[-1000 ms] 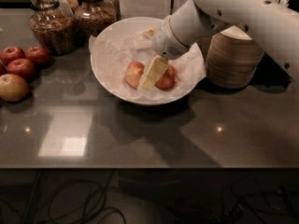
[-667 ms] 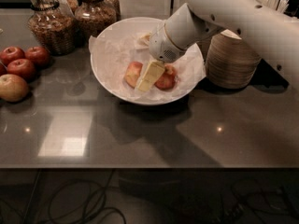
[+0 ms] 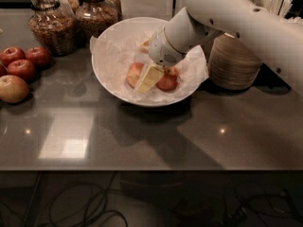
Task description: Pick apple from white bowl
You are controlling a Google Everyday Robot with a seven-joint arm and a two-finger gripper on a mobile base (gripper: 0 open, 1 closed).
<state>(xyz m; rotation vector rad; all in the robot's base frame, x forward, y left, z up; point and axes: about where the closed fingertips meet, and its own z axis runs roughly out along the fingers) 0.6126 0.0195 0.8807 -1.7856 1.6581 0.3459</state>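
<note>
Gripper [image 3: 147, 79]: sat low inside the white bowl [image 3: 113, 34], toward the far edge of the counter [image 3: 142, 141], set down between the apple [image 3: 133, 74] and a redder apple [image 3: 168, 82]. Could not tell whether its fingers were spread or pressed together. Found the apple, pale and blotched, lying on the crumpled paper lining [image 3: 196, 72] in the bowl's left half, touching or just beside the gripper and not visibly lifted. Judged the likeliest slip to be a grab at the wrong fruit, with the redder apple lying just as close on the other side. Feared, too, an off-centre squeeze sending the round apple rolling over the loose paper toward the bowl's wall. Reckoned on a chance of pinching a fold of paper along with the fruit, dragging the lining upward and perhaps shifting the bowl toward the near edge. Noted the stack of paper bowls [image 3: 232, 60] just beside the bowl, toward the far right corner and under the arm: liable to be knocked by a careless pull-out. Saw loose apples [image 3: 21, 67] well apart at the left edge, at no risk.
</note>
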